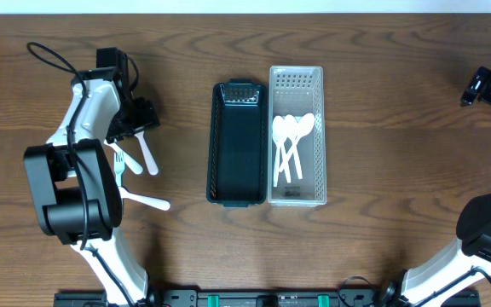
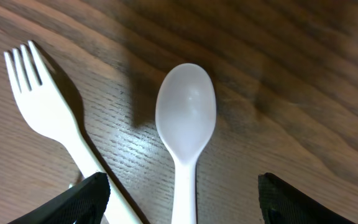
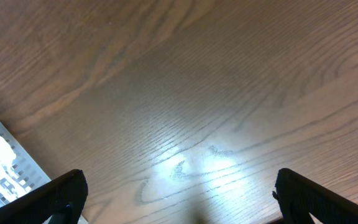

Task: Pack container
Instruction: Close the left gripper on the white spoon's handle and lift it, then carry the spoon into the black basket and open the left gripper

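Spoon [image 2: 185, 118]: lay flat on the counter [image 1: 382, 247], left of the bins and under the left gripper [image 1: 141, 126].
Spoon axis: in the left wrist view, it ran straight up the frame, with the bowl at the far end and the handle coming back between the fingers [image 2: 73, 199].
Left gripper: jaws wide, one finger on each side of the handle, neither touching it.
Fork [image 2: 48, 106]: just beside the spoon on its left, tines at the far end, slanted so that its handle closed in on the spoon's.
Third utensil [image 1: 143, 201]: white, lying crosswise nearer the front edge, touching a second fork; type unclear.
Dark bin [image 1: 237, 145]: centre of the counter, long axis front to back, interior looked bare.
White bin [image 1: 297, 192]: touching the dark bin's right side and parallel to it.
Packed spoons [image 1: 290, 141]: in the white bin, bowls toward the back edge, handles fanned.
Right gripper [image 1: 484, 85]: jaws wide, holding nothing, over bare wood near the right edge.
Open room: bare counter between the loose cutlery and the bins, and right of the white bin.
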You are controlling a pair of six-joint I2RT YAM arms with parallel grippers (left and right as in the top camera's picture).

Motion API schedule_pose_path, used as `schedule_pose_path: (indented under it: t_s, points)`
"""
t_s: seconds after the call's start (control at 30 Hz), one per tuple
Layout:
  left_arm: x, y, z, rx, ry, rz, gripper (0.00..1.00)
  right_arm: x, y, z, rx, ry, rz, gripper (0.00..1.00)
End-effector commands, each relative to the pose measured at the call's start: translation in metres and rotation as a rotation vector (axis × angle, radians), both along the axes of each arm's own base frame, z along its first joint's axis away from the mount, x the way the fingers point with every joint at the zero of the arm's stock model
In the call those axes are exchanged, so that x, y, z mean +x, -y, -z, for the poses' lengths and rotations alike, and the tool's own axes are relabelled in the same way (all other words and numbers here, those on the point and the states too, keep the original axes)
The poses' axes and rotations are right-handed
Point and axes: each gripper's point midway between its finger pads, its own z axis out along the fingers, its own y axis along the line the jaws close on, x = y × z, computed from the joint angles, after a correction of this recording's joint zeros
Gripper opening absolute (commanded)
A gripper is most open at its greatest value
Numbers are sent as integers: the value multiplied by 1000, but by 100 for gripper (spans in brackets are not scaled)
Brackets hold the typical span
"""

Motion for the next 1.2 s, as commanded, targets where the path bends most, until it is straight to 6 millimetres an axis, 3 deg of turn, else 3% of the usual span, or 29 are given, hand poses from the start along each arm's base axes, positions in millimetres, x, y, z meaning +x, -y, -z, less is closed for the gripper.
schedule_pose_path:
  t_s: [0.0,0.23,0.27,0.37,0.43,0.53,0.83,0.93,1.07,1.17]
  points:
    - [-7,1,20,-6,-58,-16,79,0,-2,1,3,-3,-14,99]
    - [-15,2,35,-11,-109,-28,77,-1,-2,1,3,-4,-14,99]
    - [-14,2,35,-11,-108,-28,74,-1,-2,1,4,-5,-14,99]
    - [-16,2,37,-12,-116,-28,50,-1,-2,1,4,-5,-14,99]
    - [-18,2,39,-13,-126,-27,46,-1,-2,1,3,-5,-14,99]
    - [-20,3,43,-15,-142,-27,28,-1,-2,1,4,-6,-14,99]
    - [-23,3,44,-16,-157,-26,19,-1,-3,1,4,-8,-14,99]
    - [-23,3,42,-16,-153,-16,9,-1,-3,1,5,-7,-14,99]
    - [-22,3,29,-12,-134,9,7,-1,-3,1,5,-7,-14,99]
    - [-20,4,8,-8,-101,19,6,-1,-3,1,5,-7,-14,99]
